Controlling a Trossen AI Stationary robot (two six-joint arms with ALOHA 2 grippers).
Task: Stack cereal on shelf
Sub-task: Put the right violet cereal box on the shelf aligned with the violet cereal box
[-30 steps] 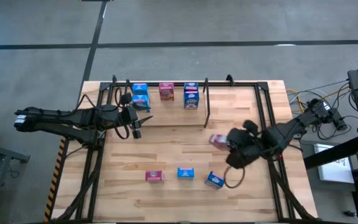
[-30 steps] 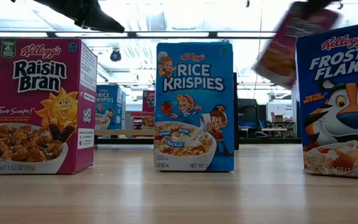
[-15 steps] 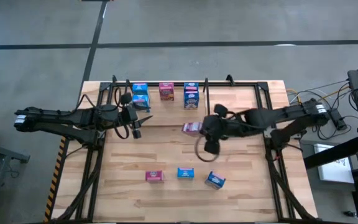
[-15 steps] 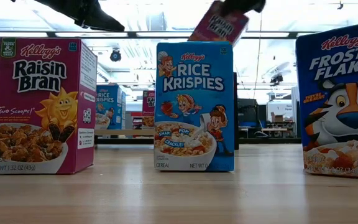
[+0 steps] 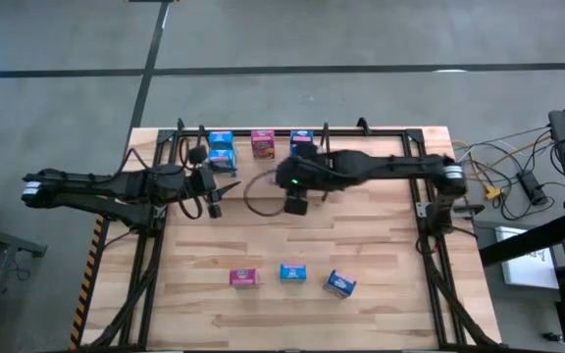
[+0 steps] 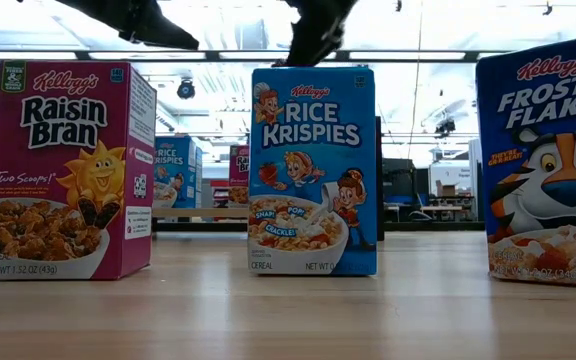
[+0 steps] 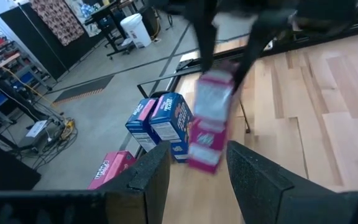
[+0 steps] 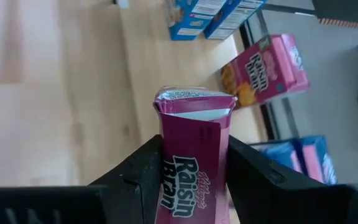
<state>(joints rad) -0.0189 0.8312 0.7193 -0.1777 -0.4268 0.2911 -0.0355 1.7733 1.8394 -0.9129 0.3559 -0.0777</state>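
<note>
My right gripper (image 8: 194, 180) is shut on a pink Raisin Bran cereal box (image 8: 194, 149) and carries it above the table, just in front of the shelf (image 5: 381, 130). In the high view the gripper (image 5: 284, 182) hides the box. On the shelf stand blue boxes (image 5: 221, 152), a pink one (image 5: 262, 144) and a blue one (image 5: 302, 145), each on its base. My left gripper (image 7: 194, 168) waits open and empty at the shelf's left end and faces the carried box (image 7: 207, 124). My right gripper pinches the pink box between its two fingers, one on each of two opposite faces (image 8: 166, 165), with the narrow printed side showing between them. The fingers slant down from the table's right. The box juts out past the fingertips, its flap end (image 8: 194, 102) farthest out, clear of the table.
Three boxes stand in a row near the table's front: Raisin Bran (image 6: 68, 170), Rice Krispies (image 6: 313, 170) and Frosted Flakes (image 6: 548, 160). An upright divider rod (image 5: 327, 167) of the shelf rises beside my right arm. Slanted black frames run along both table sides.
My right gripper has swung from the table's right side toward the left and the far edge, up to the shelf, rolling its wrist on the way. The pink box has travelled with it, clear of the table, and has turned about.
</note>
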